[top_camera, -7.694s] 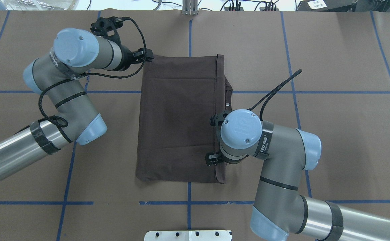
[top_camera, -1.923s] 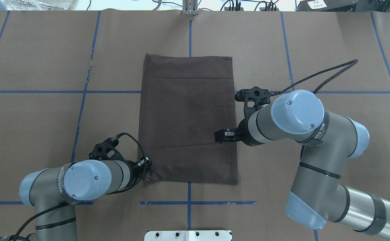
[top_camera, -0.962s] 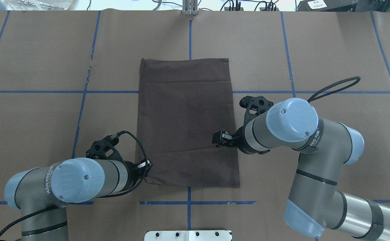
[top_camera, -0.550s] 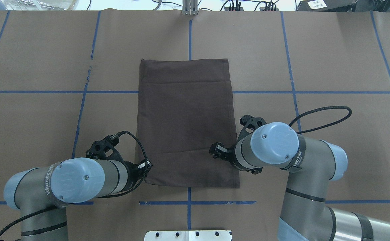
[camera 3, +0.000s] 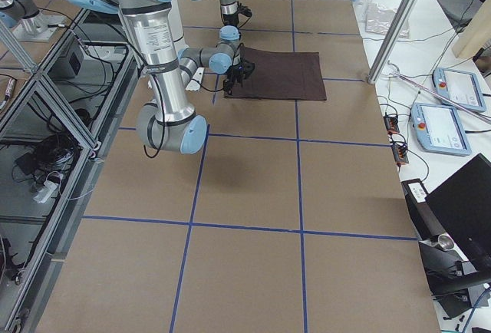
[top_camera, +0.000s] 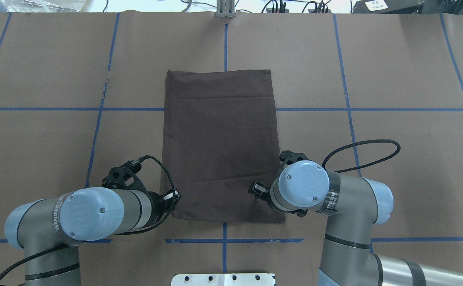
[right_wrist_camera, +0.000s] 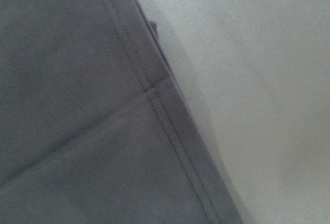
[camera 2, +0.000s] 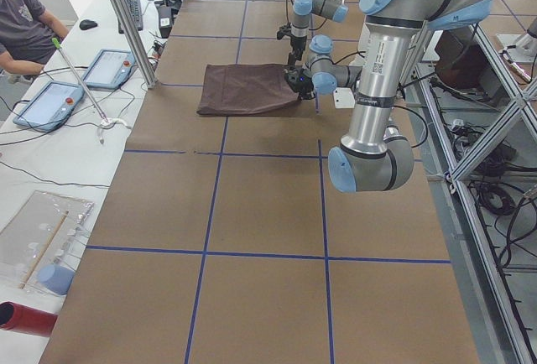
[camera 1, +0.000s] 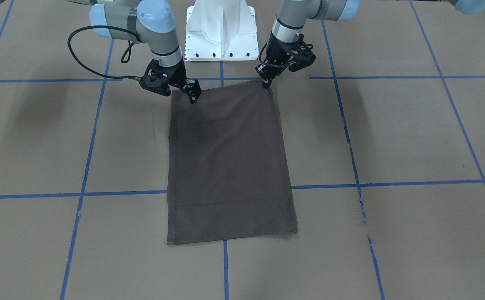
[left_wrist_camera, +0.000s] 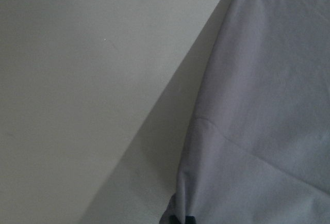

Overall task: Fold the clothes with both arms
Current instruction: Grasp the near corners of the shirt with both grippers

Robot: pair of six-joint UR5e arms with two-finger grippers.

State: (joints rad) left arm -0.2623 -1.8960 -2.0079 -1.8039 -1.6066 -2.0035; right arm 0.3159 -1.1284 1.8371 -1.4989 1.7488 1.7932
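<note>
The clothes are one dark brown T-shirt folded into a flat upright rectangle mid-table, also in the front view. My left gripper is shut on its near left corner, which stands a little off the paper. In the left wrist view the cloth bunches down into the dark fingertips. My right gripper hangs open just above the shirt's near right corner. The right wrist view shows only the stitched hem; no fingers appear.
Brown paper with blue tape lines covers the table. The white robot base lies just in front of the shirt's near edge. A small tear in the paper is left of the shirt. A person and tablets are beyond the far edge.
My right gripper has moved along the shirt's right edge toward the robot, down to the near right corner. The left gripper and the shirt have stayed still over the last second.
</note>
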